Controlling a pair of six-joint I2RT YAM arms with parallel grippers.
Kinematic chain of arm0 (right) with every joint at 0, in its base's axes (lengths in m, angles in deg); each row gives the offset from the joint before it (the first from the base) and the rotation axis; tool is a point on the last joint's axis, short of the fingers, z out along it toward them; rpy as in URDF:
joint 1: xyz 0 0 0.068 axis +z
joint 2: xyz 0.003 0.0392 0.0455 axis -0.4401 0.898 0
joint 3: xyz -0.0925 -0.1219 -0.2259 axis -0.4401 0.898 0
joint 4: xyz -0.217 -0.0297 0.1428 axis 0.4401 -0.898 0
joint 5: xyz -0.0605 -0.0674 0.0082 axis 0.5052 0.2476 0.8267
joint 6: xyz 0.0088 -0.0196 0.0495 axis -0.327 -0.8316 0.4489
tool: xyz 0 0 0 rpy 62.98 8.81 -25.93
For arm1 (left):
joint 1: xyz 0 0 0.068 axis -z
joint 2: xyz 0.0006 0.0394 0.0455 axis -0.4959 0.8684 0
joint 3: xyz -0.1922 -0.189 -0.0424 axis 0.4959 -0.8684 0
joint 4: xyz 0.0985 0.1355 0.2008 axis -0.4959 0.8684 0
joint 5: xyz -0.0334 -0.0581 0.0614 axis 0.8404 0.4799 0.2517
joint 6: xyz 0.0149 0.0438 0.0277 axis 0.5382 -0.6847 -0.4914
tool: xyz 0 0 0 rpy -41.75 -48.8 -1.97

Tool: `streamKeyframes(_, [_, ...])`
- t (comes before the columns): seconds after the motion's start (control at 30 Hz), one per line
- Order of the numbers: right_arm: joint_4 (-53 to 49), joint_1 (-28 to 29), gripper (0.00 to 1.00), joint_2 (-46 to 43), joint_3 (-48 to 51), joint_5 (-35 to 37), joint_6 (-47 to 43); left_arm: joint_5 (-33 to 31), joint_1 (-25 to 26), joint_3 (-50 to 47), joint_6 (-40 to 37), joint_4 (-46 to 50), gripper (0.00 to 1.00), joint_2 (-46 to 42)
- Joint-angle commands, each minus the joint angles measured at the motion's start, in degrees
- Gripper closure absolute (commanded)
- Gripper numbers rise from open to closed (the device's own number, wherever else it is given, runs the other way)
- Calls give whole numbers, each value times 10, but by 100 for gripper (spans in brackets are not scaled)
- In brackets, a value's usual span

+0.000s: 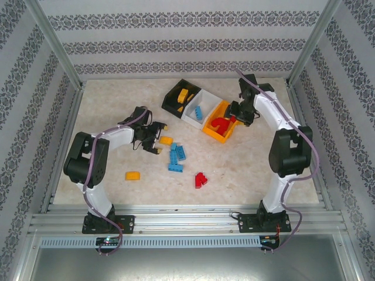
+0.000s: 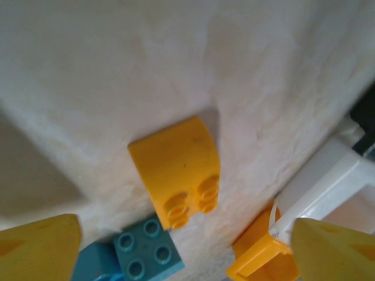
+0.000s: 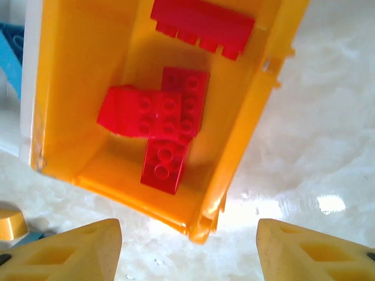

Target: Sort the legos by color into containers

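Observation:
Three joined containers stand at the back: a black bin [image 1: 174, 90] with yellow legos [image 1: 184, 96], a white bin [image 1: 190, 117] with a blue lego [image 1: 199, 112], and an orange bin [image 1: 215, 137] with red legos [image 1: 220, 123]. My left gripper [image 1: 161, 138] is open low over the table, and a curved yellow lego [image 2: 176, 170] lies just ahead of its fingertips [image 2: 41, 249]. A teal lego [image 2: 143, 250] sits beside that one. My right gripper [image 3: 190, 252] hangs open and empty over the near corner of the orange bin [image 3: 246, 105], with red legos [image 3: 164, 123] inside.
Loose on the table lie several blue legos [image 1: 176, 156], a yellow lego [image 1: 133, 175] and a red lego [image 1: 201, 180] nearer the front. Metal frame posts and patterned walls close in the sides. The orange bin's corner [image 2: 258, 257] and white bin [image 2: 328, 181] stand to the left gripper's right.

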Motion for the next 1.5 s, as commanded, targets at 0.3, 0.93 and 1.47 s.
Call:
streamKeyframes(0.3, [44,44,36,-131,167,-5,43,17,2,68,79,-21,38,96])
streamKeyframes(0.93, [40,61,36,-138,173,10,58,44,-15,86,22,-39,62,74])
streamKeyframes(1.47, [15,126,35,-146,160,37,87,66,-53,390,-154,-77,62,221])
